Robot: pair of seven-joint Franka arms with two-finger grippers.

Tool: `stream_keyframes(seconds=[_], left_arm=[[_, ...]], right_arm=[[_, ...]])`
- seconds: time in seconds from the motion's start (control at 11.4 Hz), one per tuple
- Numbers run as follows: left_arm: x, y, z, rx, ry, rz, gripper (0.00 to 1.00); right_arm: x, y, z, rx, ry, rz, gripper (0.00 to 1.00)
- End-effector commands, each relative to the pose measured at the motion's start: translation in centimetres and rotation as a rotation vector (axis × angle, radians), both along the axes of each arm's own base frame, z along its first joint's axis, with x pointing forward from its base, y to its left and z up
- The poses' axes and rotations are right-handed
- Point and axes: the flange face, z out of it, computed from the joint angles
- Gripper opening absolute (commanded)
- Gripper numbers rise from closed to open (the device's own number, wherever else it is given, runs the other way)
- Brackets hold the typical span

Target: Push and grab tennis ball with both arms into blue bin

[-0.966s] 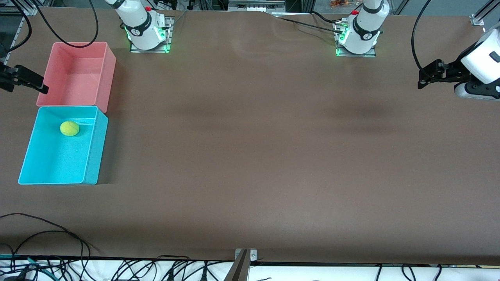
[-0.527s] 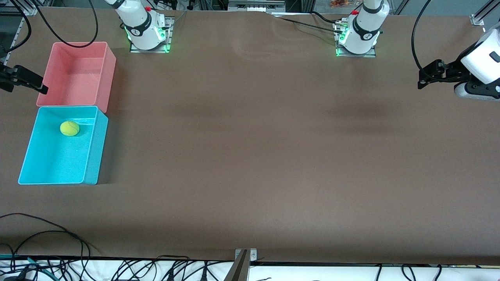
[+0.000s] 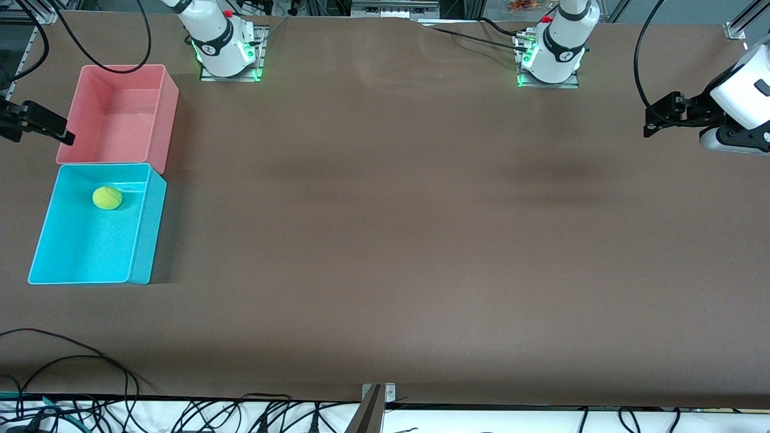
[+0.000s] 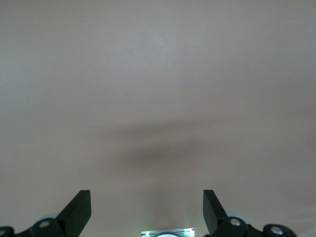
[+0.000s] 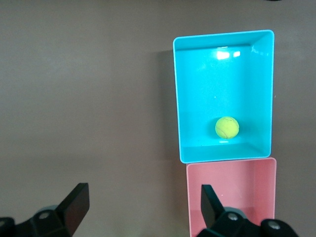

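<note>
Left wrist camera looking down on the bare brown table [image 4: 158, 74]. The two black fingers [image 4: 79, 210] of the left gripper [image 4: 146, 212] enter at the frame's edge, spread wide apart with nothing between them. A soft, dark, elongated shadow [image 4: 158, 153] lies on the tabletop ahead of the fingertips. A small white, green-edged part [image 4: 166, 233] shows between the finger bases.
</note>
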Motion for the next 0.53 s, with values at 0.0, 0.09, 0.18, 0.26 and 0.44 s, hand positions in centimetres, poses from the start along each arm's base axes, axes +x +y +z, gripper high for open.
stream_keyframes(seconds=[0.0, 0.09, 0.18, 0.26, 0.44], left_arm=[[-0.26, 0.0, 0.57, 0.019, 0.001, 0.003, 1.0], [-0.26, 0.0, 0.57, 0.019, 0.001, 0.003, 1.0], [-0.21, 0.0, 0.48, 0.019, 0.003, 0.003, 1.0], [-0.29, -0.24, 0.49, 0.019, 0.004, 0.0, 1.0], [-0.3, -0.1, 0.47, 0.017, 0.006, 0.001, 1.0]], right_arm=[[-0.58, -0.09, 0.03, 0.022, -0.011, -0.008, 1.0], [-0.57, -0.1, 0.1, 0.021, -0.013, -0.008, 1.0], [-0.56, -0.01, -0.03, 0.021, -0.011, -0.008, 1.0], [-0.62, -0.09, -0.09, 0.022, -0.01, -0.009, 1.0], [-0.64, -0.01, 0.21, 0.021, -0.016, -0.008, 1.0]])
